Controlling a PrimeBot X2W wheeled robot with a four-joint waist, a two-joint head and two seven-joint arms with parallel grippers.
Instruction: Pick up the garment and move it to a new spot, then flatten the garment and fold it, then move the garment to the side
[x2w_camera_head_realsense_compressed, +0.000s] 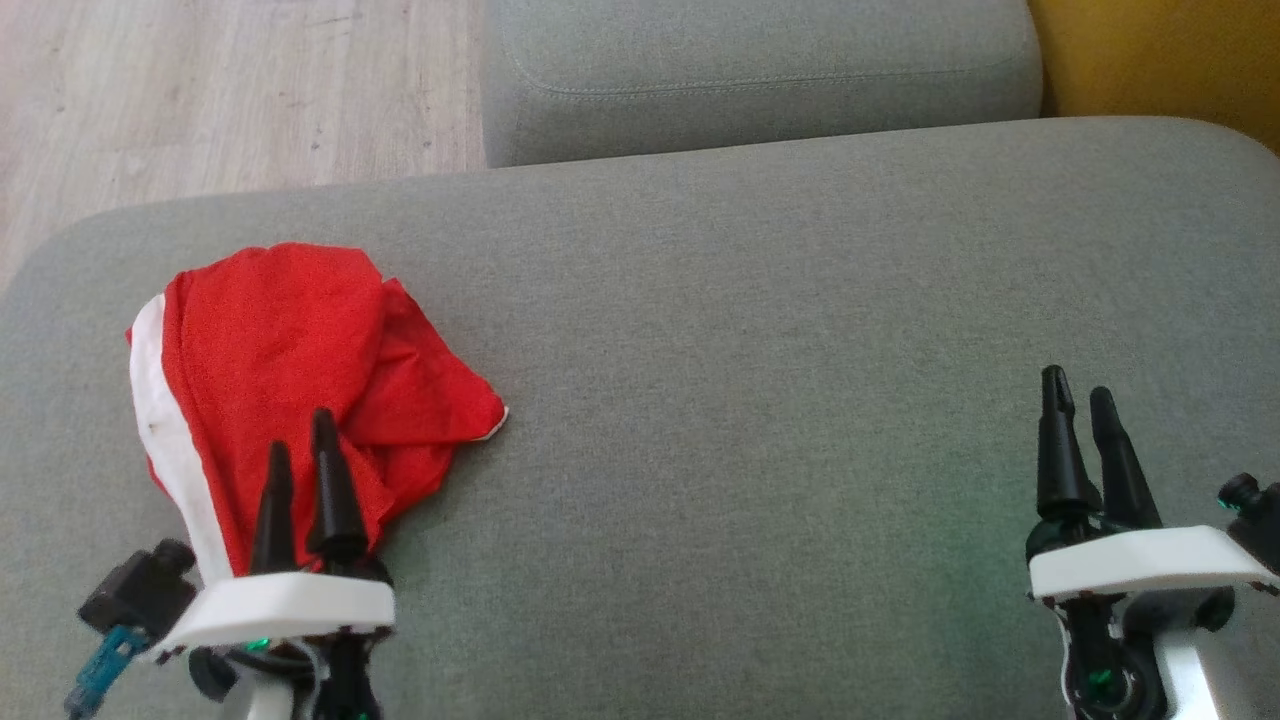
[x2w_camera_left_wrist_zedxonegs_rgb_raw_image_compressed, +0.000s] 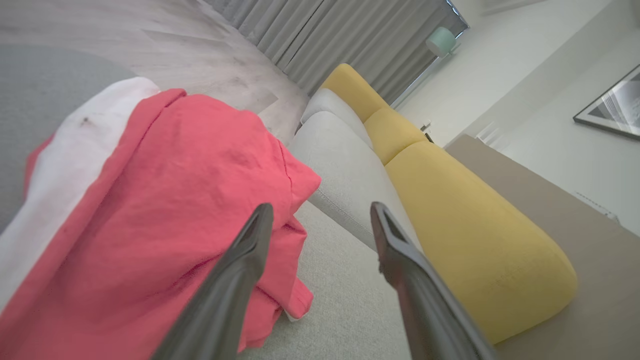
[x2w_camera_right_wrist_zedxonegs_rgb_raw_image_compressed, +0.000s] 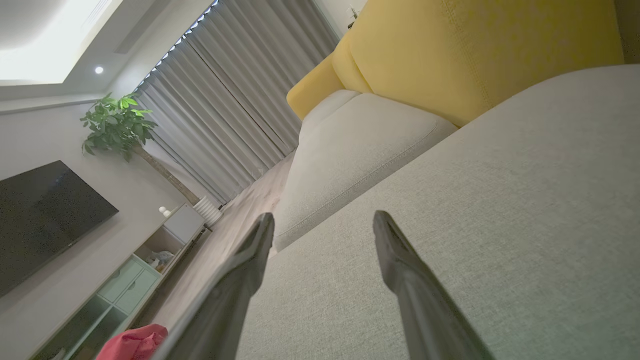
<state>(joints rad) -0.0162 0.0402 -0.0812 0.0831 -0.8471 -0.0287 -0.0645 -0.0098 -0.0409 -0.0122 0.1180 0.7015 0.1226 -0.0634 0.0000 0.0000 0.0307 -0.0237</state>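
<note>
Red garment (x2w_camera_head_realsense_compressed: 290, 360) lies crumpled on the grey cushion (x2w_camera_head_realsense_compressed: 800, 400), right beneath and just ahead of the left gripper (x2w_camera_head_realsense_compressed: 300, 430), with its white band running roughly along the fingers' line. Left fingers are apart and empty. The right gripper (x2w_camera_head_realsense_compressed: 1076, 382) is also apart and empty, well off to the side, so the left arm is nearer.

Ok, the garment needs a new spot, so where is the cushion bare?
The grey cushion is bare from the red garment across to the right gripper, and along its far edge by the second cushion. The near left is crowded: the crumpled garment lies there with the left gripper over it.
</note>
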